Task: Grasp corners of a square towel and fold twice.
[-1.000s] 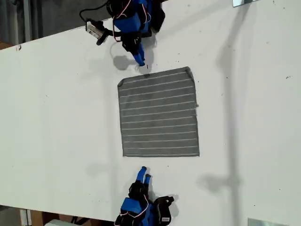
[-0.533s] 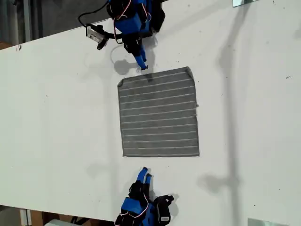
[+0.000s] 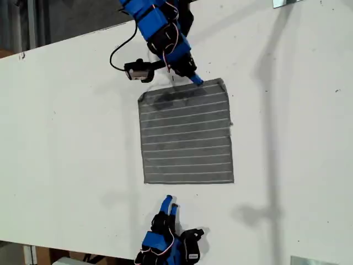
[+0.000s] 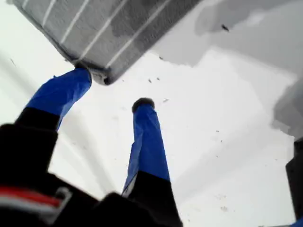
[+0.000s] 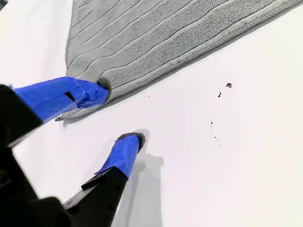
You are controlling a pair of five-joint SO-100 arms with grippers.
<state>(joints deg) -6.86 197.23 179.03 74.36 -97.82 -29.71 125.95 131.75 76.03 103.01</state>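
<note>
Towel (image 3: 186,132) lies flat and unfolded mid-table (image 3: 66,138), stripes running across the exterior view, so no fold is done yet. My first gripper (image 4: 111,90) is at the towel's far edge in the exterior view, close to the corner (image 4: 102,75) on that view's right. Its jaws are about half open with nothing between them, one fingertip right at the corner and the other over bare table. My second gripper (image 5: 117,113) sits just off the near edge by the other corner (image 5: 71,113). It's also about half open and empty, with its upper finger at the hem and its lower finger on the table. The step in hand looks like corner pickup. I'd slide one finger under the hem, keep the other on top, and pinch right at the tip so only one layer comes up. Both pinches should hold before lifting, then lift evenly so the cloth doesn't skew.
</note>
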